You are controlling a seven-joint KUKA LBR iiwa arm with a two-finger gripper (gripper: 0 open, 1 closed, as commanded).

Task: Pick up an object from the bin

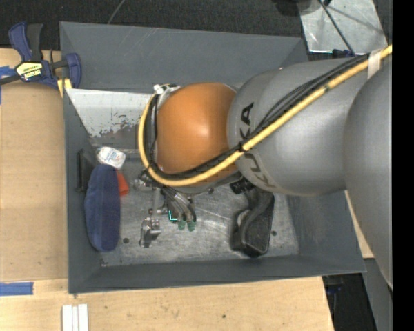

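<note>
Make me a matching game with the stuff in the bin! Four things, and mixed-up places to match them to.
Things
1. long blue pouch
2. black handle-shaped thing
3. small silvery-white piece
4. small red piece

Places
A. to the right of the gripper
B. along the left wall of the bin
C. between the blue pouch and the gripper
D. at the blue pouch's top end

Pairs: 1-B, 2-A, 3-D, 4-C

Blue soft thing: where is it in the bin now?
The blue soft thing lies along the bin's left side in the camera view, below a small white thing, left of the gripper.
</note>
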